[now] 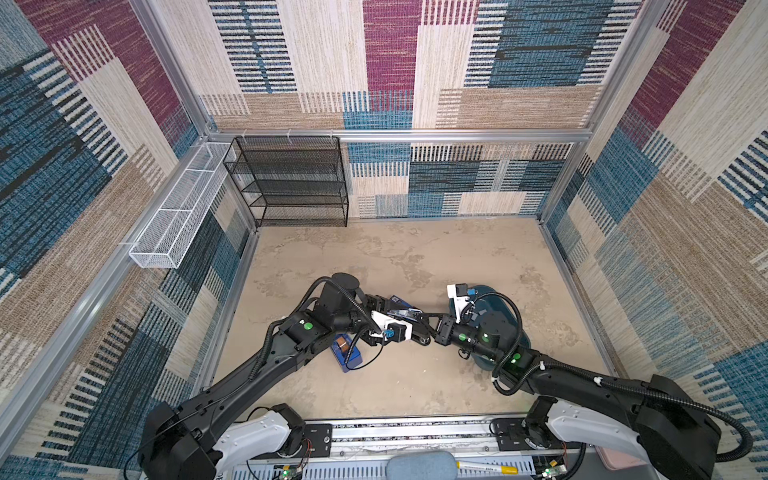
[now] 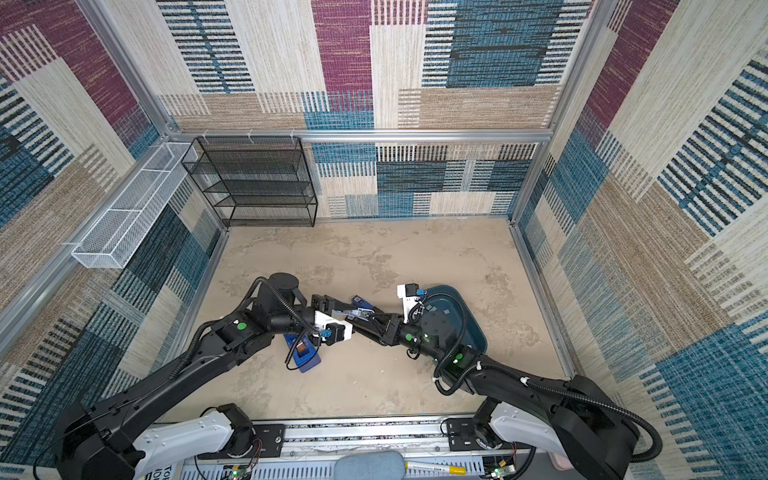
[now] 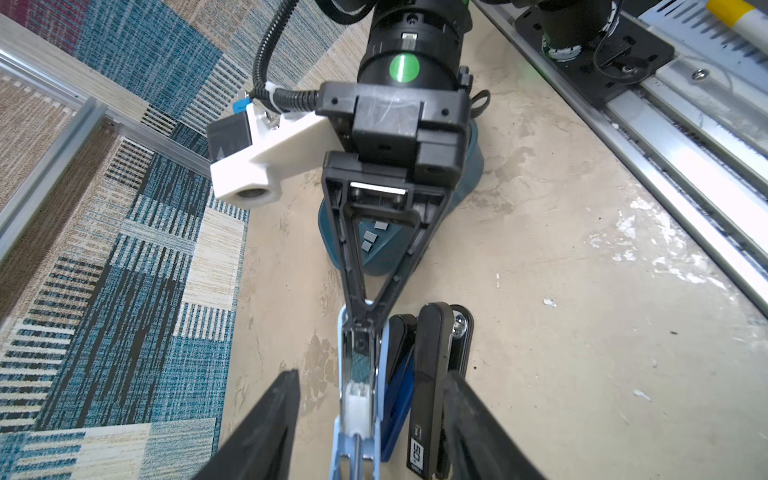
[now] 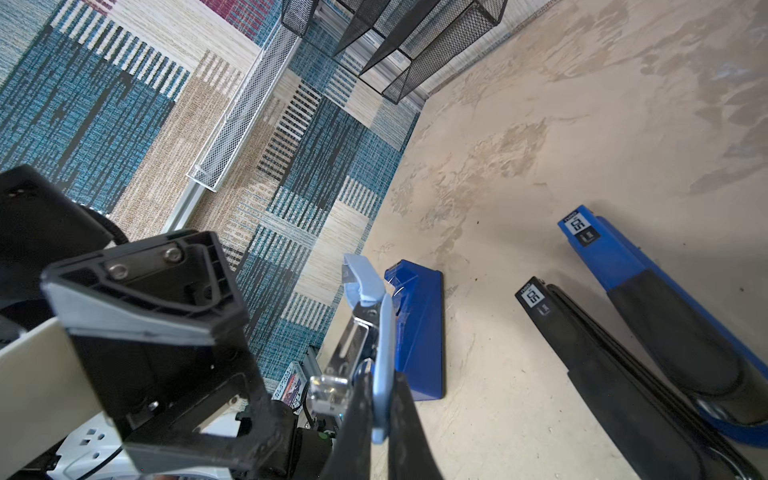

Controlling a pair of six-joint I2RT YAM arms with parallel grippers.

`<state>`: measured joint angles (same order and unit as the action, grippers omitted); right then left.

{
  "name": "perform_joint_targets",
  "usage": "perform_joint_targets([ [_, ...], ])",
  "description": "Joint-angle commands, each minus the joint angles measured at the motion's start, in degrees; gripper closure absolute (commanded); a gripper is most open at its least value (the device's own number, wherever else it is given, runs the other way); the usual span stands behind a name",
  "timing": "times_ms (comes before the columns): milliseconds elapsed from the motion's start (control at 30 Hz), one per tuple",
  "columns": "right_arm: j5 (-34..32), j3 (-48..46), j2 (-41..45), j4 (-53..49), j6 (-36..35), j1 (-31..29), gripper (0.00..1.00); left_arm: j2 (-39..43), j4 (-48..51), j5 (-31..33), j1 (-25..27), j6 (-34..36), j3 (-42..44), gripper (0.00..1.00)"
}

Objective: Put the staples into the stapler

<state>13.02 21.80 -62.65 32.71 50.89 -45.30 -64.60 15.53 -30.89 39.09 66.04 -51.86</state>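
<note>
Staplers, three:
- light-blue stapler (image 3: 358, 374), opened, between my left gripper's (image 3: 374, 374) spread fingers, unclamped by them
- black stapler (image 3: 432, 365) just beside it
- blue stapler (image 4: 615, 266) beside the black

Staples (image 3: 369, 237): I count three strips, loose in one teal tray (image 2: 471, 324) under my right arm.

Right gripper (image 3: 365, 311): tips pinched together at the light-blue stapler's magazine. They hold that stapler.

Patchwork woven wall panels (image 1: 390, 62) in blue, beige and maroon, framed by aluminium rails (image 1: 457, 134), enclose a mottled beige bench (image 1: 415, 257). A black wire-mesh shelf rack (image 1: 291, 183) stands at its back left, with a white wire-mesh basket (image 1: 174, 216) on the wall beside it.
</note>
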Motion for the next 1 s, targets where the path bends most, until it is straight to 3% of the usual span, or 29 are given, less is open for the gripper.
perform_joint_targets([
  [0, 0.82, 0.39, -0.28, 4.24, 0.68, -0.05, 1.00, -2.66, 5.62, 6.65, 0.75, 4.61, -1.67, 0.43],
  [300, 2.58, -0.75, -0.18, 5.92, 2.80, -0.40, 1.00, -5.95, 3.72, 10.06, 1.53, 5.91, -0.56, 0.45],
  [867, 2.70, -1.50, -2.93, 8.13, 4.42, -0.94, 1.00, -4.23, -0.63, 7.86, 1.54, 1.91, -0.69, 0.42],
  [967, 3.08, -1.18, -2.22, 8.28, 4.42, -1.49, 1.00, -4.52, 0.36, 6.41, 1.55, 3.89, -0.13, 0.41],
])
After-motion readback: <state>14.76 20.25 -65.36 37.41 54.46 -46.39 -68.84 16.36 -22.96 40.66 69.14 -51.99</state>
